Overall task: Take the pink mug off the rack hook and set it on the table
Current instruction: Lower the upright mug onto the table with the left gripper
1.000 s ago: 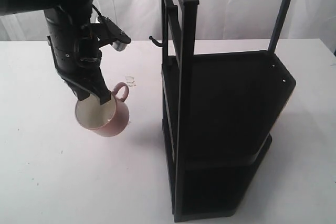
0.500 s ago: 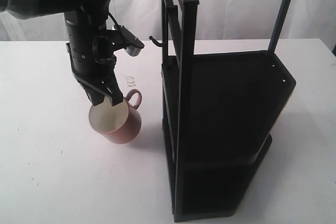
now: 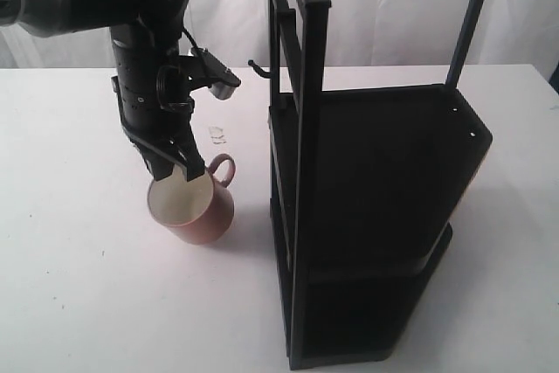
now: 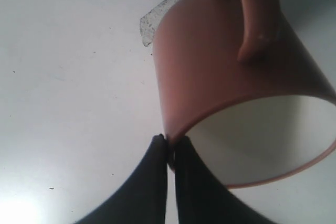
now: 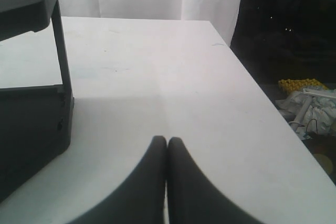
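The pink mug (image 3: pixel 196 207) hangs tilted just over the white table (image 3: pixel 79 286), left of the black rack (image 3: pixel 367 216), its cream inside facing the exterior camera. My left gripper (image 3: pixel 185 169) is shut on the mug's rim. In the left wrist view the two black fingers (image 4: pixel 152 182) pinch the rim of the mug (image 4: pixel 210 72), one outside and one inside, with the loop handle (image 4: pixel 257 19) on the far side. The rack hook (image 3: pixel 257 67) juts bare from the post. My right gripper (image 5: pixel 167 141) is shut and empty over the table (image 5: pixel 157 66), out of the exterior view.
A small scuff mark (image 3: pixel 217 134) lies on the table behind the mug. The tall rack's base and shelf fill the right half of the exterior view. The rack's corner (image 5: pixel 31 98) shows beside my right gripper, and the table's edge (image 5: pixel 262 98) runs close by.
My left gripper has carried the mug rightward towards the rack and slightly lower over the last second. In the last half second it hardly moved. The mug now tilts slightly less.
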Motion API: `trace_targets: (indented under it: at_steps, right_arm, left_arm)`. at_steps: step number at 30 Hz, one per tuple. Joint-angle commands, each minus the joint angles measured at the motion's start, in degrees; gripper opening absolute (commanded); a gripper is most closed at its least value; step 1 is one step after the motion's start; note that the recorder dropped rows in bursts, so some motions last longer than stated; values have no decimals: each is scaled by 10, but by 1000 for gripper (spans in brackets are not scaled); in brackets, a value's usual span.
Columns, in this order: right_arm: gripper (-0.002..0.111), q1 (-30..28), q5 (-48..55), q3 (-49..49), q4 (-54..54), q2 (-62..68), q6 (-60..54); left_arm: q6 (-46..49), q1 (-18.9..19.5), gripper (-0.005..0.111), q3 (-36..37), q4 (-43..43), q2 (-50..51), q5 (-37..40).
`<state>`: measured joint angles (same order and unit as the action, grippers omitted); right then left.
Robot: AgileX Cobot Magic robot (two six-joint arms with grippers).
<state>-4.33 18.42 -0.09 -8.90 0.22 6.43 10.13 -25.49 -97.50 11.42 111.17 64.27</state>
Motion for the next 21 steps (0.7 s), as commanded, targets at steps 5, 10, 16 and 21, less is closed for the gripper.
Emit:
trace_targets:
  at_steps: [5, 10, 16, 21]
  right_arm:
    - [0, -3, -5, 1, 3, -2, -2]
    - [0, -3, -5, 1, 3, -2, -2]
    - [0, -3, -5, 1, 3, -2, -2]
    - [0, -3, -5, 1, 3, -2, -2]
  left_arm:
    - [0, 2, 0, 1, -7, 4, 22]
    - [-5, 2, 0, 1, -7, 15, 29]
    - [-9, 2, 0, 2, -7, 15, 29]
    - [-10, 2, 18, 2, -7, 15, 29]
